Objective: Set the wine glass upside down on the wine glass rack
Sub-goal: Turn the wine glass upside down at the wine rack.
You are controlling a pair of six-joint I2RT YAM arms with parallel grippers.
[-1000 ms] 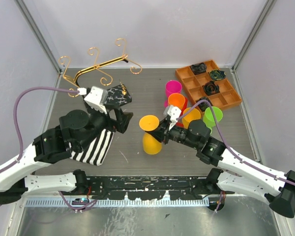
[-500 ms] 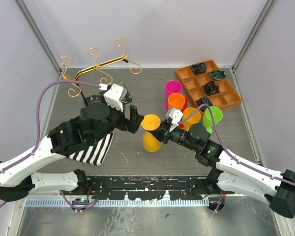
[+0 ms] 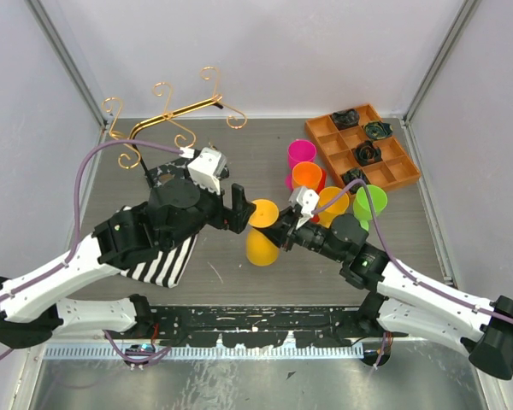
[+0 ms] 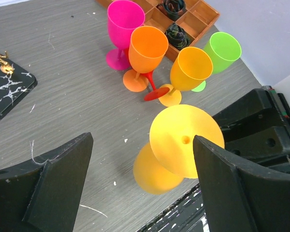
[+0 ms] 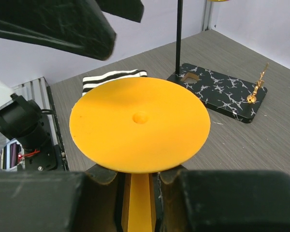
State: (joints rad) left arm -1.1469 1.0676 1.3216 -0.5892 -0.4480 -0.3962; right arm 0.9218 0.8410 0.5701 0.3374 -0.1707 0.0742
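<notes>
An orange-yellow wine glass (image 3: 261, 243) hangs upside down above the table, its round foot (image 5: 140, 123) on top. My right gripper (image 5: 141, 180) is shut on its stem just under the foot. My left gripper (image 4: 142, 145) is open wide and sits just left of the foot (image 4: 186, 140), which shows close to its right finger. The wine glass rack (image 3: 171, 115) stands at the back left, gold scroll hooks on a bar. Its marbled base (image 5: 217, 94) is partly hidden under my left arm in the top view.
Pink (image 3: 301, 154), orange (image 3: 308, 175), yellow-orange (image 3: 333, 201) and green (image 3: 369, 202) glasses stand upright behind my right gripper. An orange compartment tray (image 3: 393, 171) with dark items sits at the back right. A black-and-white striped cloth (image 3: 167, 256) lies under my left arm.
My left arm has swung right from over the rack base to beside the glass foot, its jaws still open. The right gripper has kept the held glass in about the same place.
</notes>
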